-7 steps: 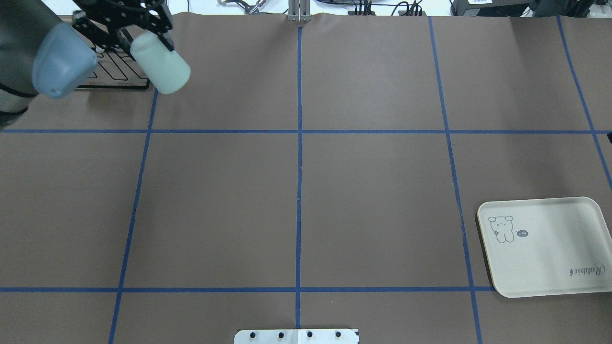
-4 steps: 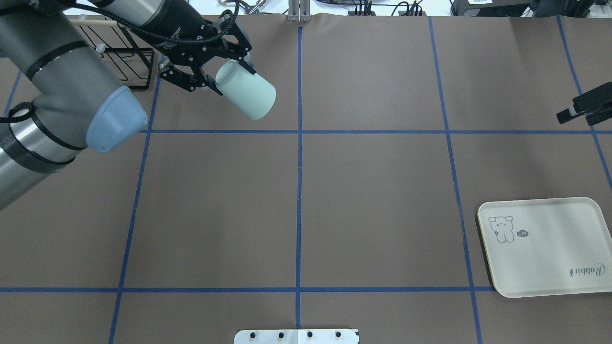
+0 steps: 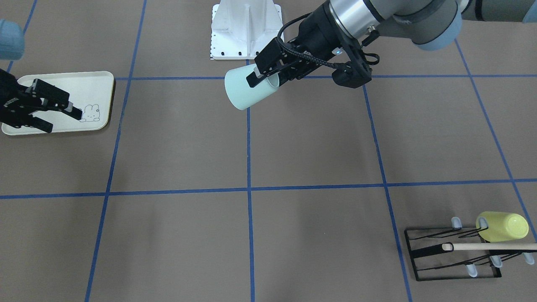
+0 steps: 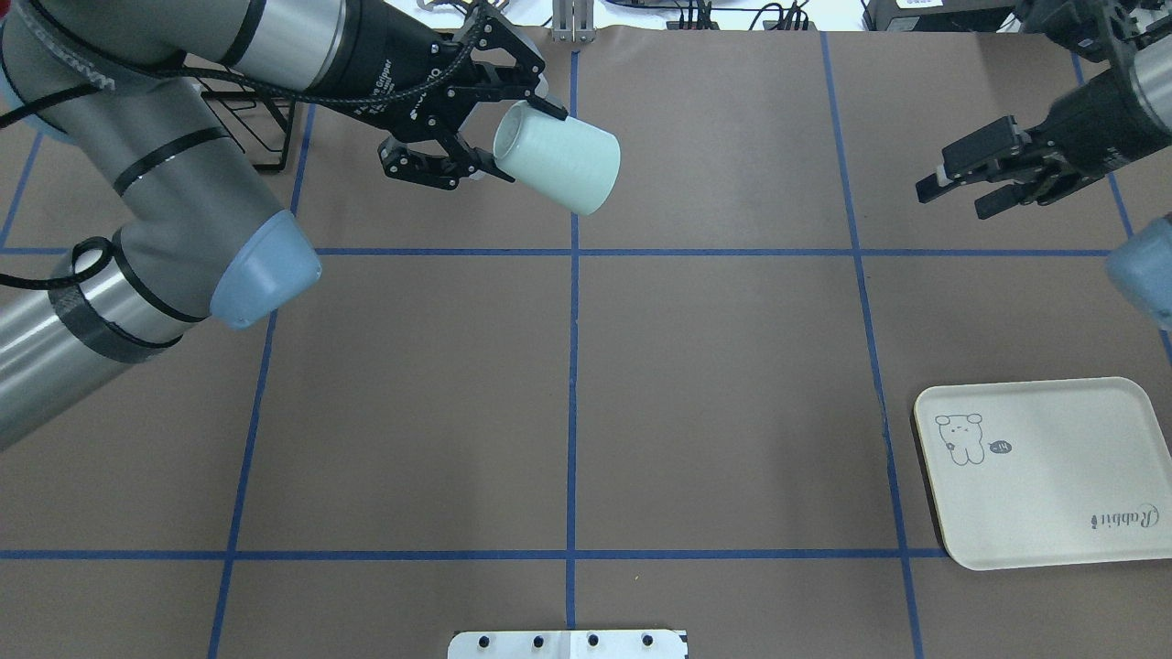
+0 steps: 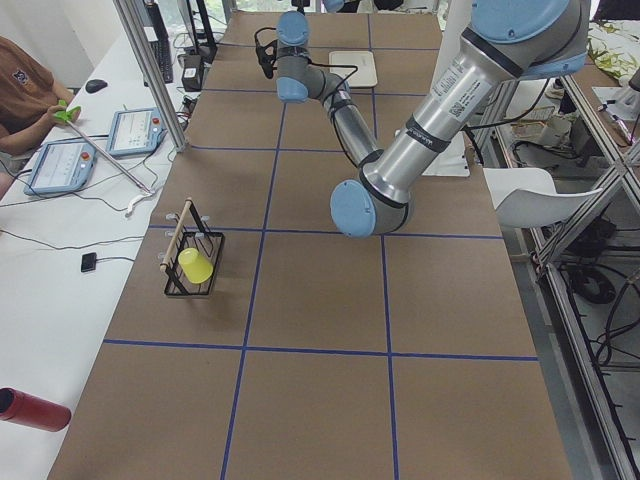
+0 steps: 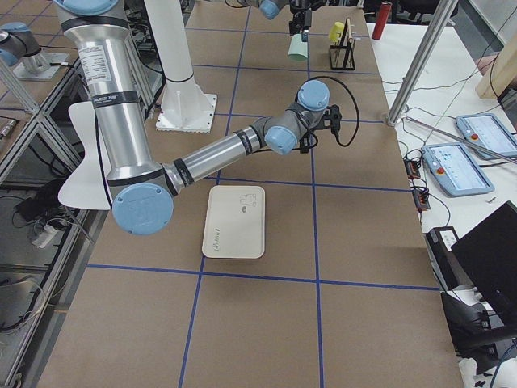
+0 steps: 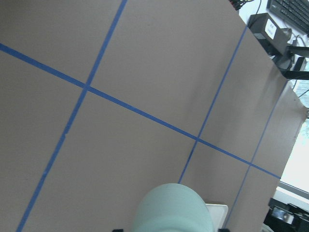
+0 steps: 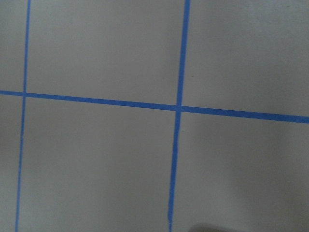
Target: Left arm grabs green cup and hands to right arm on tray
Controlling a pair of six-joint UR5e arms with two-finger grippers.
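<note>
My left gripper [image 4: 515, 137] is shut on the rim of the pale mint-green cup [image 4: 560, 165] and holds it tilted in the air, base pointing right, over the table's far centre line. The cup also shows in the front view [image 3: 242, 90] and at the bottom of the left wrist view [image 7: 174, 209]. My right gripper [image 4: 957, 197] is open and empty at the far right, well apart from the cup. In the front view the right gripper [image 3: 63, 118] hangs over the cream rabbit tray [image 3: 90, 82]. The tray [image 4: 1053, 494] lies empty at the near right.
A black wire rack [image 3: 453, 253] with a wooden rod holds a yellow-green cup [image 3: 503, 226] at the far left corner of the table. The white robot base plate [image 4: 568, 645] sits at the near edge. Blue tape lines grid the brown table.
My left arm has carried the green cup rightward from the rack to the centre line. My right arm has come further in from the right edge, jaws open.
</note>
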